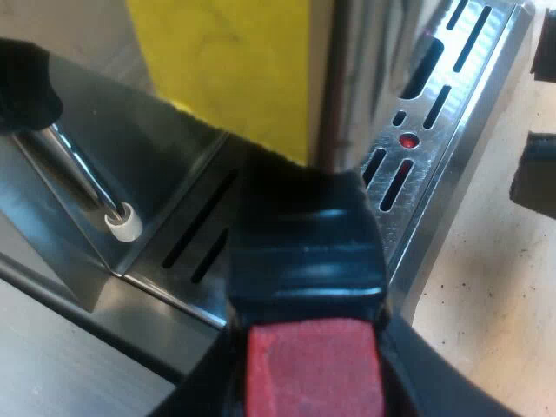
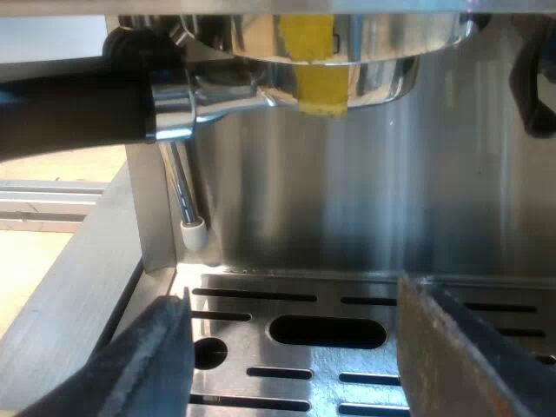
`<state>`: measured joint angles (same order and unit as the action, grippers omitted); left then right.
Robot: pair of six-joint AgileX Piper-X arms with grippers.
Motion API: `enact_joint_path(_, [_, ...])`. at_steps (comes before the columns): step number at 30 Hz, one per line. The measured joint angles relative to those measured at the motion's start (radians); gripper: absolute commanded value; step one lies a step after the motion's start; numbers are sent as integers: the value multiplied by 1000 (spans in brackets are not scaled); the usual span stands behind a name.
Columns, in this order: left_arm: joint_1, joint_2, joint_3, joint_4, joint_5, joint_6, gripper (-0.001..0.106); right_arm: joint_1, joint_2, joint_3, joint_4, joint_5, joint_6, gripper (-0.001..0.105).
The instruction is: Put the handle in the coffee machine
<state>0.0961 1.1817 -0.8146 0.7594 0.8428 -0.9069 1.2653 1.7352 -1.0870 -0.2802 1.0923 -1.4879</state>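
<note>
The metal holder (image 2: 347, 52) sits up under the espresso machine's brew head, beside a yellow patch (image 2: 317, 74). Its dark handle (image 2: 69, 113) sticks out sideways from the machine's front. Up close, the handle (image 1: 304, 252) ends in a red tip (image 1: 313, 365), and my left gripper (image 1: 313, 391) is shut on it, with black fingers (image 1: 434, 373) hugging both sides. My right gripper (image 2: 295, 365) hangs open low over the slotted drip tray (image 2: 243, 334), holding nothing. I cannot tell whether the holder is locked in.
A steam wand (image 2: 182, 191) with a white tip (image 1: 124, 221) hangs over the tray's corner, close to the handle. The drip tray (image 1: 434, 130) has a red dot in one hole. My right gripper's dark fingers show against the beige table past the tray's edge.
</note>
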Motion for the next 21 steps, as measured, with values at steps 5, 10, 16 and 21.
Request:
enact_joint_path(5, [0,-8,0,0,-5,0,0,0,0,0,0,0,0,54])
enact_joint_path(10, [0,-8,0,0,-5,0,0,-2,0,0,0,-20,-4,54])
enact_joint_path(16, [0,-8,0,0,-10,0,0,-29,0,5,31,-131,-25,54])
enact_joint_path(21, [0,-8,0,0,-6,0,0,-61,0,81,-2,-162,-53,54])
